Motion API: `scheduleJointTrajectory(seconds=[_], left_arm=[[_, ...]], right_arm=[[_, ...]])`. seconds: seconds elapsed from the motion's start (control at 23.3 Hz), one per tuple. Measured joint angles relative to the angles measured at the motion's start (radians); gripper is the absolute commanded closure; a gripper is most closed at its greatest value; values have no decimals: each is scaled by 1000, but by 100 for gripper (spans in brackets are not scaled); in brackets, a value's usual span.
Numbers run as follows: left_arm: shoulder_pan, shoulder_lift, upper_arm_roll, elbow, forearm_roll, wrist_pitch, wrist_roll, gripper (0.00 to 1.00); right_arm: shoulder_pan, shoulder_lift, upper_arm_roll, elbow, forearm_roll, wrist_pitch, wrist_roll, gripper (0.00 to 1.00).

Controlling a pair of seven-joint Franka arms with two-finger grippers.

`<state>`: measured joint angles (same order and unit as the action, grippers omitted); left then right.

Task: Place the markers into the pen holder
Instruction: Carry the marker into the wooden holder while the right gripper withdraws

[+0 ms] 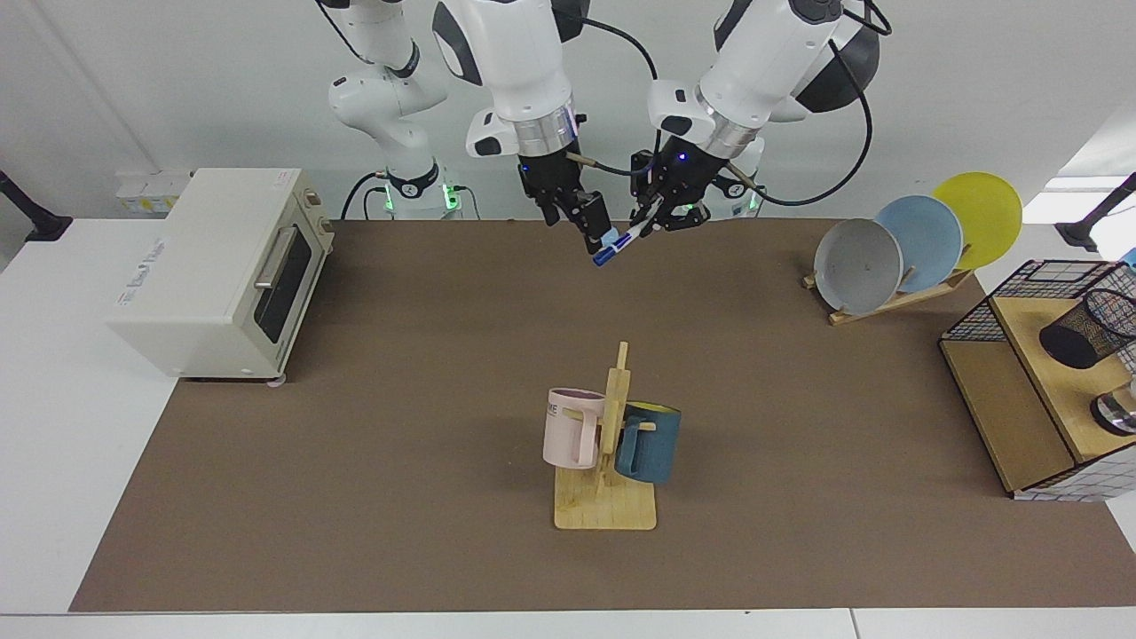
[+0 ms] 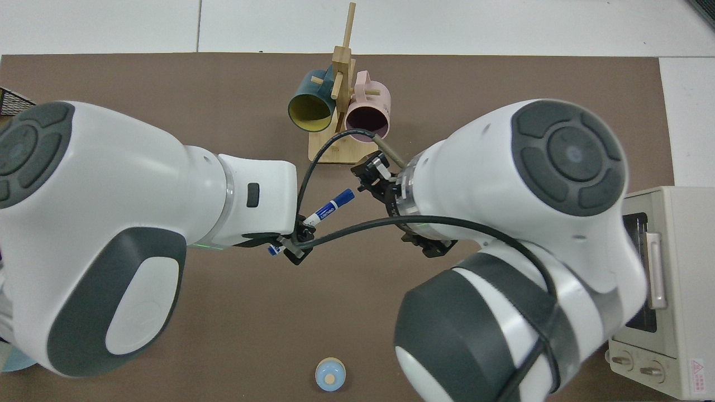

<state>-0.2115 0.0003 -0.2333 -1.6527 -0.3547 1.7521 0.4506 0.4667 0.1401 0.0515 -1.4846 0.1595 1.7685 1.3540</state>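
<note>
The marker (image 1: 619, 246), white-barrelled with a blue cap, hangs slanted above the far edge of the brown mat. My left gripper (image 1: 655, 220) is shut on its upper part, and the blue cap points down toward the mat. In the top view the marker (image 2: 328, 208) sticks out of the left gripper (image 2: 294, 240) toward the mug rack. My right gripper (image 1: 579, 216) hovers just beside the cap end, open, holding nothing. The pen holder (image 1: 1087, 330), a black mesh cup, sits on the wooden shelf at the far right edge of the facing view.
A toaster oven (image 1: 222, 266) stands on one side. A wooden rack (image 1: 608, 461) with a pink and a blue mug stands mid-mat. Three plates (image 1: 919, 240) lean in a holder by the wire basket (image 1: 976, 319). A small round blue thing (image 2: 329, 375) lies near the arm bases.
</note>
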Motion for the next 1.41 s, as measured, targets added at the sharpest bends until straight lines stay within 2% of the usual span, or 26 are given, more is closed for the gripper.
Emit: scheduleJointTrajectory(seconds=[0.26, 0.47, 0.81, 1.03, 1.2, 1.41], left_arm=[[31, -5, 2, 4, 15, -23, 0, 100], [46, -14, 2, 17, 55, -50, 0, 100], [78, -18, 13, 56, 130, -133, -72, 100], [86, -26, 18, 68, 221, -172, -107, 100], [88, -37, 41, 94, 298, -208, -115, 100], [91, -40, 76, 163, 438, -297, -58, 100]], right_arm=[[-123, -67, -3, -16, -18, -112, -294, 1], [-212, -113, -7, -42, -87, -186, -591, 1], [-290, -147, -7, -60, -124, -224, -972, 1], [-340, -176, -7, -89, -143, -234, -1186, 1], [-374, -199, -7, -121, -143, -234, -1297, 1], [-383, -209, -5, -138, -143, -234, -1322, 1]])
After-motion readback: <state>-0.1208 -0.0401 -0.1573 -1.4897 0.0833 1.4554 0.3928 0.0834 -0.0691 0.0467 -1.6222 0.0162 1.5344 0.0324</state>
